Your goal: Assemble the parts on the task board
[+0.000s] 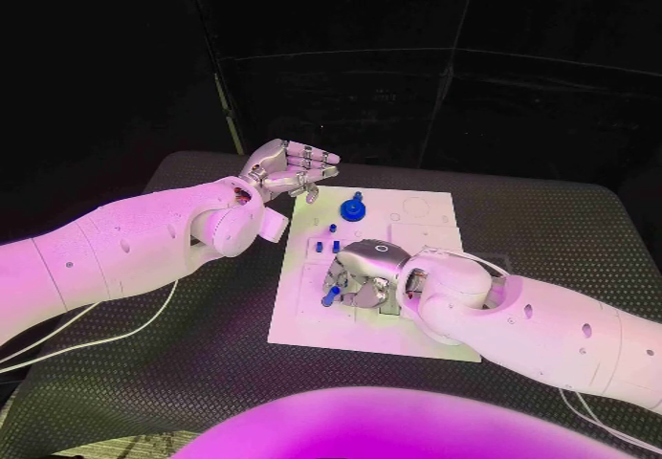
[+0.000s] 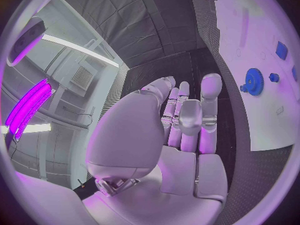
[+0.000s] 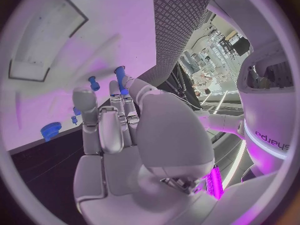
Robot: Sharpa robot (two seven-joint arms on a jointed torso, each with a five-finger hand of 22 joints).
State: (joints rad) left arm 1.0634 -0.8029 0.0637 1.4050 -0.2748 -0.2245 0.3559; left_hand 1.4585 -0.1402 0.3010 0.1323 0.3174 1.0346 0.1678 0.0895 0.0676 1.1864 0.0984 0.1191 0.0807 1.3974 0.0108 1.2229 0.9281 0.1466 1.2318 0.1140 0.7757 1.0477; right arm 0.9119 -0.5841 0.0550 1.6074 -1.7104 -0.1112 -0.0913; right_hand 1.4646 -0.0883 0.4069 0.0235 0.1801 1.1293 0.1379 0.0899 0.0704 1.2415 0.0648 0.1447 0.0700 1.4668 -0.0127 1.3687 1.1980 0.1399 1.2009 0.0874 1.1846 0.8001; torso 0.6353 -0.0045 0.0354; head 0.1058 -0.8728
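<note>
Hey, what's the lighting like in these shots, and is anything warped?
Head view: magenta light washes the arms and the board, and the background is black. Left wrist view: fisheye bends the board's edge, and the left hand looms large against a bright ceiling strip. Right wrist view: same curvature, and the right hand hides only a small part of the board.

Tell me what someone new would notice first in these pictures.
The white task board in the middle of the black table, with the right hand on it, pinching a small blue peg between its fingers. Next, the left hand raised off the board's far left corner, fingers curled and holding nothing. A blue gear stands near the board's far edge.
</note>
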